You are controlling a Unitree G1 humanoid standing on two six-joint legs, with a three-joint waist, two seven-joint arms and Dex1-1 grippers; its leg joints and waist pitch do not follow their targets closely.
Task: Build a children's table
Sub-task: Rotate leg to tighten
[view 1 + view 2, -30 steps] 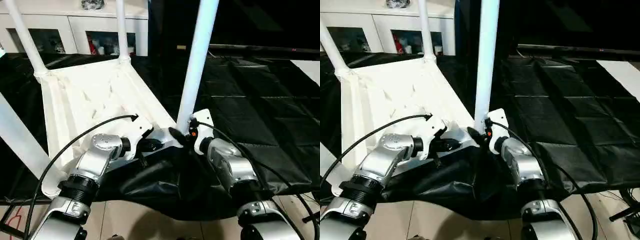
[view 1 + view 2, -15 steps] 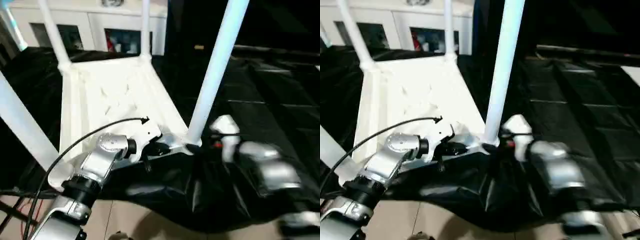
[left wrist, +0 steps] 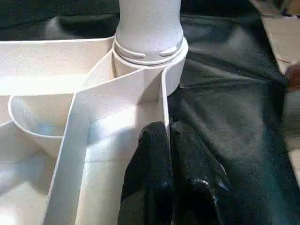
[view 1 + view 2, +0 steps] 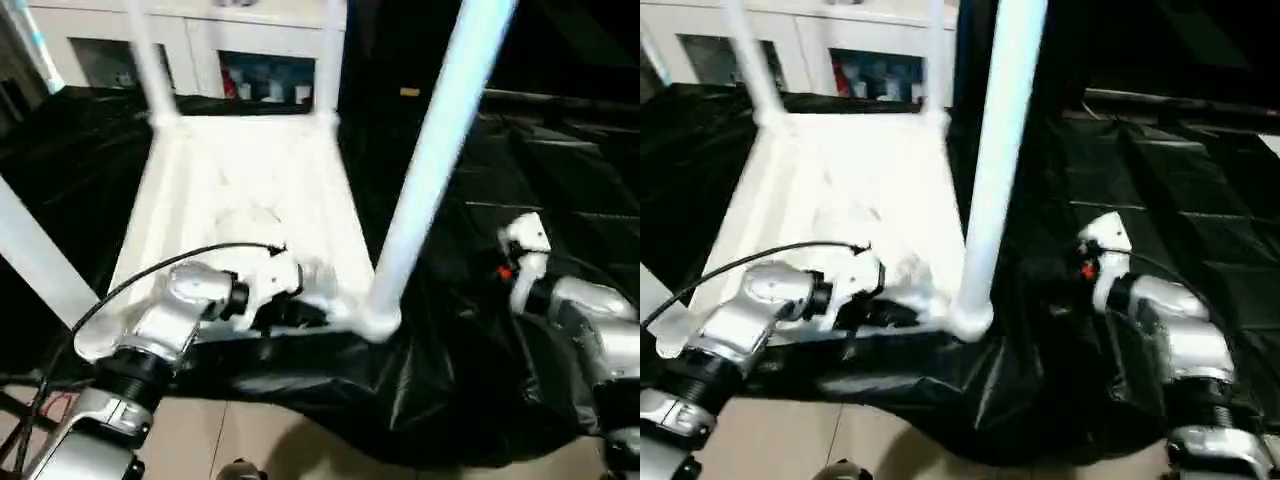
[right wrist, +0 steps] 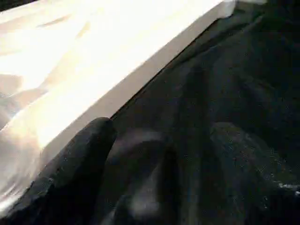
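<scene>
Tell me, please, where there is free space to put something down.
Free: the black sheet right of the near leg, beyond the right gripper. Crowded: the table top near edge, where the left gripper pinches its rim.

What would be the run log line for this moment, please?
table top: upside down on black sheet | near leg: seated in corner socket | left gripper: shut on table rim | right gripper: open, off leg

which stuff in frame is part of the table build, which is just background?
Part of the job:
- table top, upside down, ribbed underside showing
- near-right leg, standing in its corner socket
- far legs
- left gripper, shut on the top's edge wall

Just around:
- black sheet under the table
- white cabinet with glass doors behind
</scene>
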